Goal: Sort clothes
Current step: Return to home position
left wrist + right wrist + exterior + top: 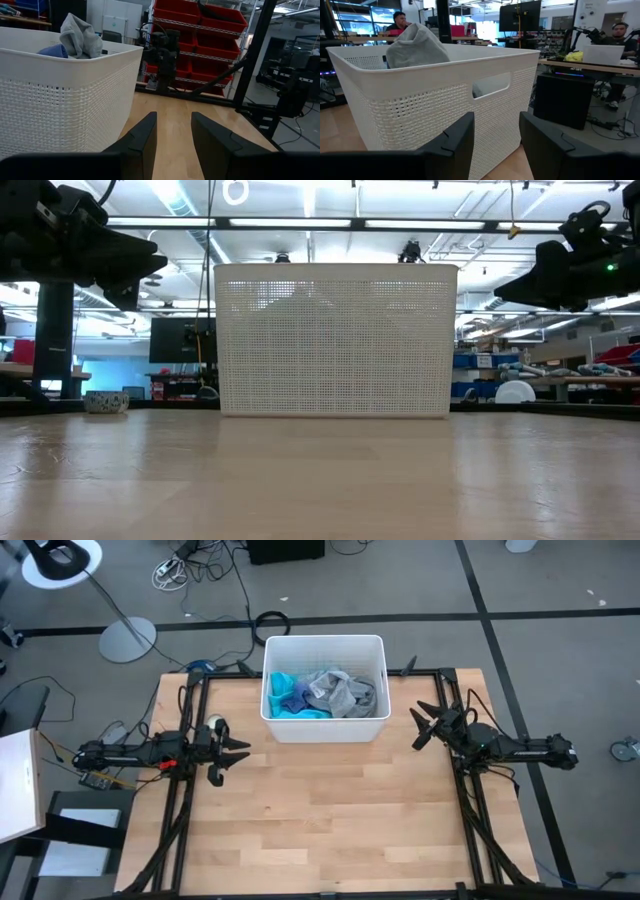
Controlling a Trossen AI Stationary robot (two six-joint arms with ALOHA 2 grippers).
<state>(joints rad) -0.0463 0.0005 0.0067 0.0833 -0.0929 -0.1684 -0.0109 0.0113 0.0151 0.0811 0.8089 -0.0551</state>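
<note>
The clothes lie heaped inside the white plastic bin point(325, 725) at the table's far middle: a turquoise shirt point(283, 700), a blue piece point(296, 692) and a grey top point(342, 692). The grey top's peak shows above the rim in the left wrist view point(77, 35) and the right wrist view point(417, 46). The navy piece and the socks are hidden. My left gripper point(240, 756) is open and empty left of the bin, above the table. My right gripper point(420, 728) is open and empty right of the bin.
The bin stands on the wooden table point(330, 820), whose near half is bare wood. A black frame point(440, 675) runs along the table's sides. Two people point(400, 21) sit at desks in the room beyond the table.
</note>
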